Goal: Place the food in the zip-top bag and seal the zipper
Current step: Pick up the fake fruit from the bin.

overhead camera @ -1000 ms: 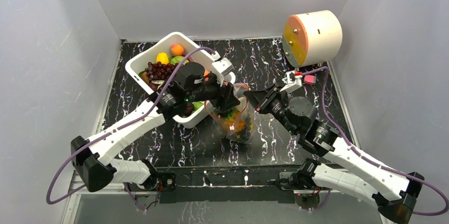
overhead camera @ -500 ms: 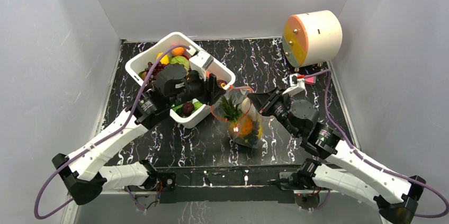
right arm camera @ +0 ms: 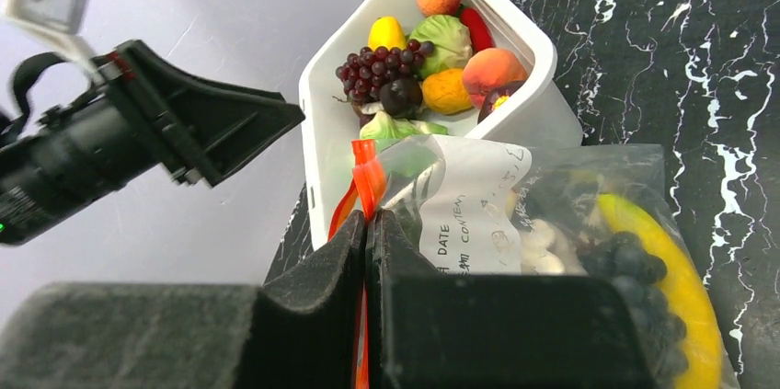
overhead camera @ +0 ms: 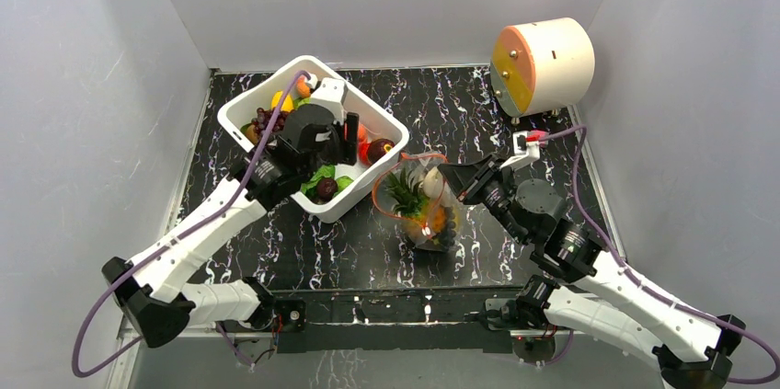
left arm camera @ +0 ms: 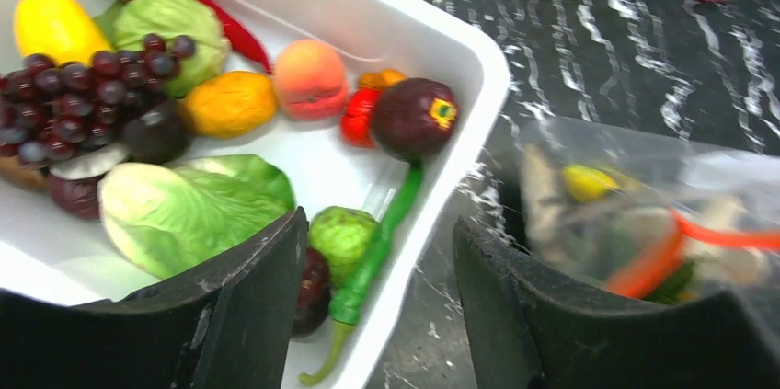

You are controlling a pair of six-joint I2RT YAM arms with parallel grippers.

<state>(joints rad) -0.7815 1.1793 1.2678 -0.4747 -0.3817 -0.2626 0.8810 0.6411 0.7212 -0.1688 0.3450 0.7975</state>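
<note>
The clear zip-top bag [overhead camera: 425, 210] stands at the table's middle with a pineapple [overhead camera: 403, 191], a banana and dark grapes inside. Its red zipper [overhead camera: 379, 194] hangs open in a loop. My right gripper [overhead camera: 451, 179] is shut on the zipper [right arm camera: 368, 177] at the bag's right mouth corner, beside the white label [right arm camera: 471, 205]. My left gripper [overhead camera: 352, 136] is open and empty above the white tub [overhead camera: 241, 106]. In the left wrist view its jaws [left arm camera: 377, 315] straddle the tub's rim [left arm camera: 478, 58], over a green chili [left arm camera: 372, 260]. The bag [left arm camera: 644, 205] lies to the right.
The tub holds more food: purple grapes [left arm camera: 83, 85], lettuce [left arm camera: 175, 214], a dark red apple [left arm camera: 414, 118], a peach [left arm camera: 310, 81], a yellow lemon [left arm camera: 51, 26]. A beige cylinder with an orange face [overhead camera: 543, 62] stands at the back right. Grey walls enclose the table.
My left gripper has pulled away from the bag's mouth and moved left and back over the tub. The bag and my right gripper have shifted slightly right.
</note>
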